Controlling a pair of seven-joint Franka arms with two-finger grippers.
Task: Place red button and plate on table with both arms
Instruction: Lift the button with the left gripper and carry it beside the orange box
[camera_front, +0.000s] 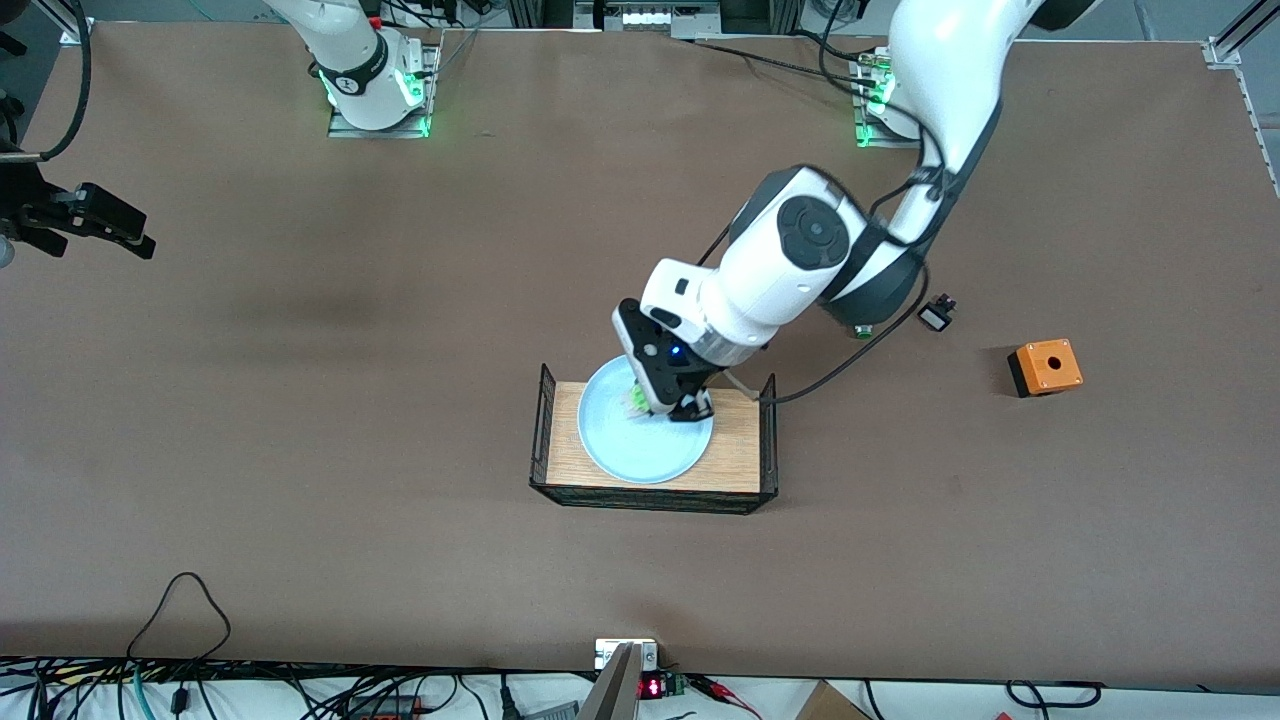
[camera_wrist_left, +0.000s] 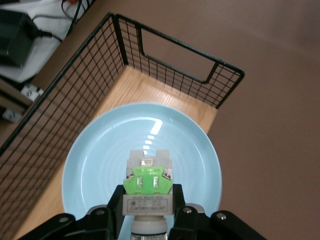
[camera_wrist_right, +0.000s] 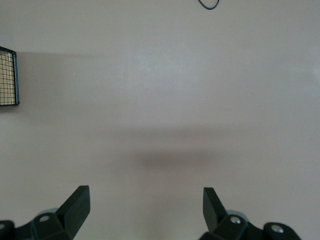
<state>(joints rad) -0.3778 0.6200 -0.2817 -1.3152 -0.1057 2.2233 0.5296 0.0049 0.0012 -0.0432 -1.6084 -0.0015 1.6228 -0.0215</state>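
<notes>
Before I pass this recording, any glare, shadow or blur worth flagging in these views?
Left wrist view: white glare streaks on the plate, above the switch gripped in the left tool; the cap is hidden. Right wrist view: a soft dark shadow on the bare table ahead of the open right tool. Front view: broad faint shadows toward the right arm's end.

brown worktop spread wide under both arms. sitting on it mid-table is the wire-sided tray with a wooden floor. toward the left arm's end, an orange box with a hole on top, and near it a small black switch, slightly farther from the camera.
</notes>
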